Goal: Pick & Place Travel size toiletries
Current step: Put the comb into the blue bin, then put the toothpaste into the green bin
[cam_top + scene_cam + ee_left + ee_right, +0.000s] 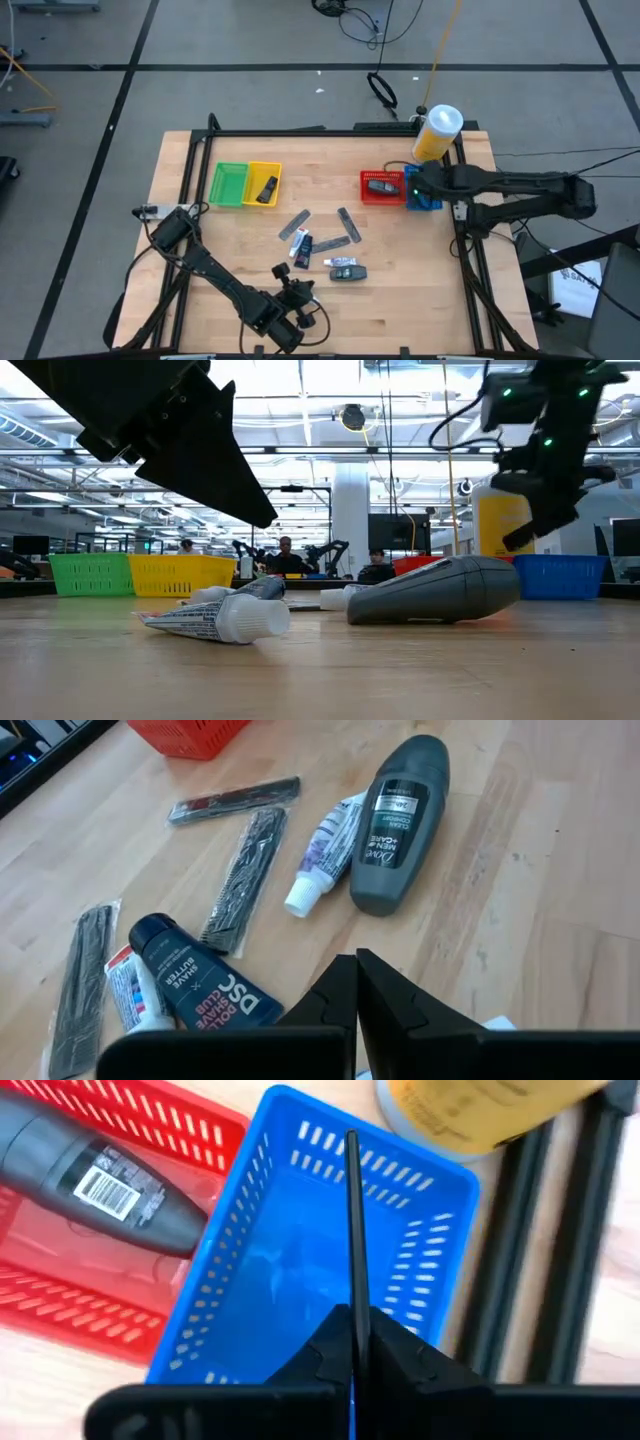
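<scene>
The travel size toiletries lie loose mid-table: a dark grey roll-on bottle (400, 820), a small white tube (325, 855), a dark blue tube (195, 985), a white tube with red-blue marks (130, 995) and flat black wrapped combs (245, 875). My left gripper (357, 970) is shut with nothing in it, just above the wood on their near side (292, 285). My right gripper (353, 1325) is shut on a thin dark flat strip (352, 1210) over the blue basket (300, 1260). Another dark bottle (90, 1165) lies in the red basket (60, 1280). My right gripper pinches the thin dark strip between its two fingers at the strip's near end (353, 1295). The fingers slant downward and the strip runs on past their ends, along them. It shows edge-on, lifted clear above the blue basket's inside.
A green basket (228, 185) and a yellow basket (265, 183) holding a dark item stand at the far left. The big yellow white-capped jar (437, 130) stands behind the blue basket (425, 197). A black frame rail (462, 230) runs along the table's right side.
</scene>
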Tool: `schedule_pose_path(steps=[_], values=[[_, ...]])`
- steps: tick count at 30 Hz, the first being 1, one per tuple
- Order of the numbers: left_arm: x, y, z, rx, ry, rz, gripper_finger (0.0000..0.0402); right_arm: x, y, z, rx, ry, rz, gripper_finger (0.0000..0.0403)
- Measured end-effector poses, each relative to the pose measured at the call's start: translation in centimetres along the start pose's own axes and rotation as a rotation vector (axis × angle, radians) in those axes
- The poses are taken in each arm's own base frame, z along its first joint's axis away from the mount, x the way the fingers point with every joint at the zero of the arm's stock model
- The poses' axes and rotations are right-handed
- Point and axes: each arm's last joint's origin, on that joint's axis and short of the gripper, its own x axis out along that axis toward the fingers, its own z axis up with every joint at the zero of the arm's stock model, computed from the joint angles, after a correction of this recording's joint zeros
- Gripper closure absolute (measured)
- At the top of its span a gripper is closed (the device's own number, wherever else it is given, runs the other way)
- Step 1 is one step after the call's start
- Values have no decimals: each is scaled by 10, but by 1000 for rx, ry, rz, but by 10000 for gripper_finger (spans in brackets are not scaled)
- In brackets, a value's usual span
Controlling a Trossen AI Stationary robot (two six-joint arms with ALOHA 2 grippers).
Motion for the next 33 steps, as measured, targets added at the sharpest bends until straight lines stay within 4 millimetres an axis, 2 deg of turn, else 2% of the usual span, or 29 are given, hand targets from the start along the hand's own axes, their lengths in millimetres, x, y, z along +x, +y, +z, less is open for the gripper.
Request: schedule_pose_path(steps=[9, 17, 25, 33], values=[[-1, -2, 0, -12, 1, -15, 381, 34, 15, 15, -34, 137, -33, 395], [-3, -4, -2, -10, 34, -47, 380, 52, 28, 17, -69, 181, -42, 388], [-3, -4, -2, -17, 40, -55, 380, 59, 33, 18, -82, 182, -67, 365], [-4, -4, -2, -19, 41, -59, 380, 51, 28, 20, -131, 111, -77, 302]])
